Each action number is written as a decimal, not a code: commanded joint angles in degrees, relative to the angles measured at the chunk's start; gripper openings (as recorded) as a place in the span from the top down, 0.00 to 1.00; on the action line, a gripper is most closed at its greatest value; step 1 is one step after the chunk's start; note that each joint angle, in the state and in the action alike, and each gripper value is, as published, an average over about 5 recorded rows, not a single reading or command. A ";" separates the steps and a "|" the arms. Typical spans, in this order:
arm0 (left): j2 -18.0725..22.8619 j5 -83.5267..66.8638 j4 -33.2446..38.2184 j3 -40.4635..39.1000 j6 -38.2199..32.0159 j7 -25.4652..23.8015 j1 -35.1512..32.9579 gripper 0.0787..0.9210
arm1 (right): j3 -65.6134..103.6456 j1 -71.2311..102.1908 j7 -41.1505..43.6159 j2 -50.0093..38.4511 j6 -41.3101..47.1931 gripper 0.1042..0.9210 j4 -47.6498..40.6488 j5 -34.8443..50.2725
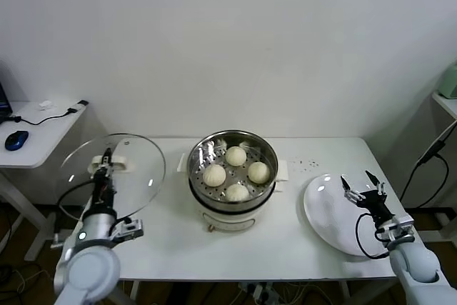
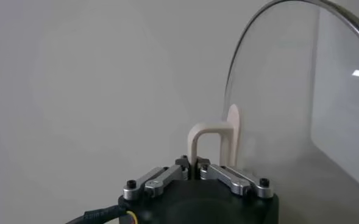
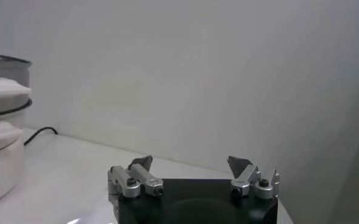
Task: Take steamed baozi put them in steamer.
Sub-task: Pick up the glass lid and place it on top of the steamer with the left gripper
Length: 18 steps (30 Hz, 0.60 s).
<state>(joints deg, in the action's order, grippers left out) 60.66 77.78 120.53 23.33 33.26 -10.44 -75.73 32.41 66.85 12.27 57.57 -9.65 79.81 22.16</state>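
At the lower right of the head view the right gripper (image 1: 364,183) hangs over the right side of a white plate (image 1: 328,212), its fingers spread wide and holding nothing. At the lower left the left gripper (image 1: 107,160) is clamped on the white handle (image 2: 211,141) of a glass lid (image 1: 139,169), holding the lid up on edge above the table (image 1: 285,248). Farther back, at frame centre, the steamer (image 1: 232,176) stands between the two grippers, well apart from both. All four steamed baozi (image 1: 236,156) lie on its perforated floor.
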 commanded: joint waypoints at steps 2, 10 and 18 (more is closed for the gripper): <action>3.82 14.52 4.01 -22.48 10.93 -21.87 17.30 0.92 | -1.26 -3.19 -0.23 1.21 -0.36 0.12 -2.48 -1.61; 11.43 15.67 -3.34 -28.77 11.74 -19.30 24.95 0.92 | 0.05 -2.78 -0.18 1.54 -0.75 0.12 -3.28 -2.35; 21.94 16.08 -13.37 -33.00 11.74 -11.11 26.70 0.92 | 1.97 -1.57 0.13 1.48 -1.27 0.12 -3.37 -2.48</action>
<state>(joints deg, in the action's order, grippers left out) 71.18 90.70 116.83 -0.86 42.23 -24.80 -55.48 33.27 65.20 12.27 58.96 -10.72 76.94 19.98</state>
